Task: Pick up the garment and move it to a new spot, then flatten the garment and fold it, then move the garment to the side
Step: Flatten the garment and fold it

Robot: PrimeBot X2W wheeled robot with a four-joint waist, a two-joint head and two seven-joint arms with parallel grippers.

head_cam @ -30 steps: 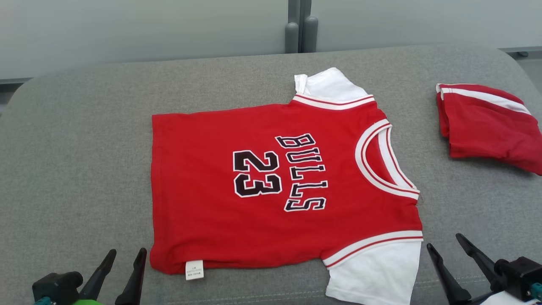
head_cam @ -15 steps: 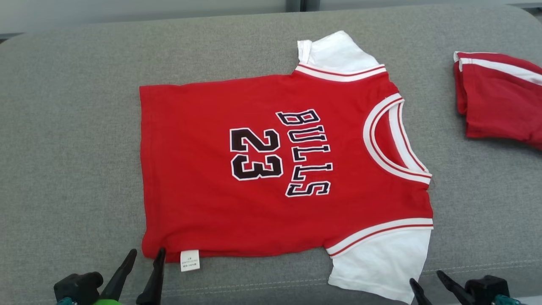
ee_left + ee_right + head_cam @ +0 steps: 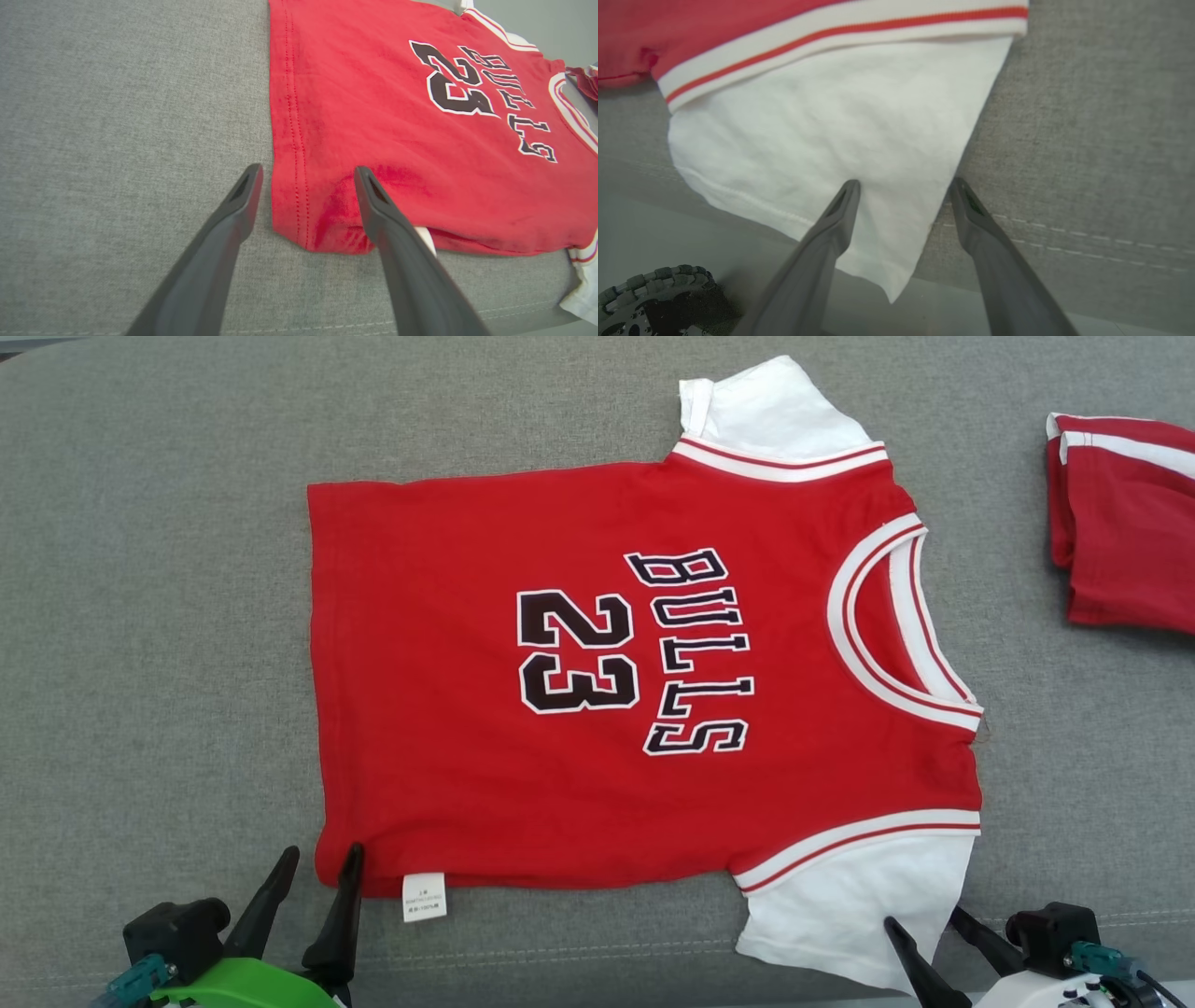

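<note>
A red shirt [image 3: 597,663] with "BULLS 23" in black letters lies flat, face up, in the middle of a gray cushion [image 3: 159,616]. Its neck points to 3 o'clock and its hem to 9 o'clock in the head view. One white sleeve [image 3: 775,411] sticks out at 12 o'clock, and the other sleeve [image 3: 840,915] reaches the cushion's near edge at 5 o'clock. A small white label [image 3: 424,896] pokes out from the shirt's near edge at 7 o'clock. The left hand [image 3: 322,854] sits at 7 o'clock with its fingers apart. They straddle the shirt's near hem corner, one finger over bare cushion and the other over red cloth. The right hand [image 3: 920,919] sits at 5 o'clock, also spread wide. One of its fingers is over the near white sleeve and the other is just past the sleeve's edge, over the cushion. Neither hand holds anything, and I cannot tell whether the fingertips touch the cloth. A folded red cloth [image 3: 1120,523] with a white stripe lies well apart from the shirt at 2 o'clock.
</note>
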